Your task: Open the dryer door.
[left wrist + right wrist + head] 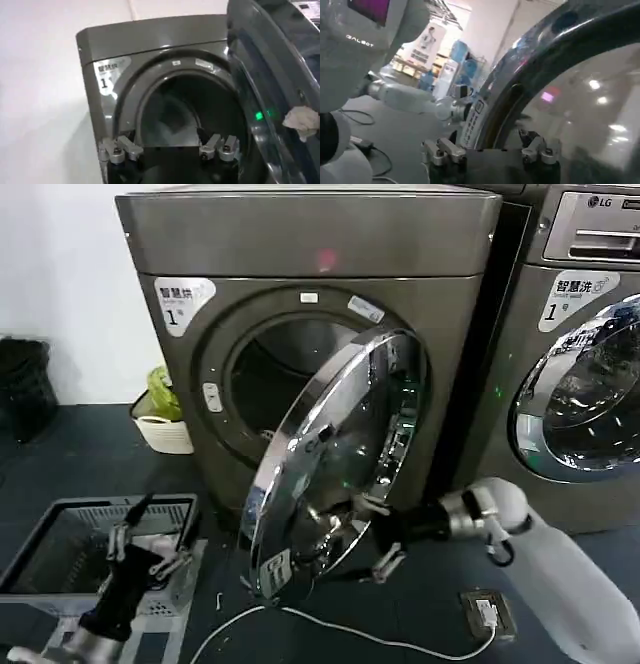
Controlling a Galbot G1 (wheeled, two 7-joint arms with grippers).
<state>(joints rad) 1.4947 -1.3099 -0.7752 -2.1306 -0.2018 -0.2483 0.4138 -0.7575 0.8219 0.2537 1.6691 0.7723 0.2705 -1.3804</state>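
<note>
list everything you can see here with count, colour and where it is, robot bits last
grey front-loading dryer: 1, dark grey, centre against the white wall, drum open
round chrome-ringed dryer door: 1, mirror chrome with dark glass, swung partly open, hinged on the dryer's right
LG-badged machine: 1, grey, right of the dryer, its door closed
white basket holding something green: 1, on the floor left of the dryer
grey mesh crate: 1, floor, front left
white cable: 1, across the dark floor in front
small box: 1, at the cable's end
left gripper: 1, black and silver, open, over the crate
right gripper: 1, open, at the door's lower rim
</note>
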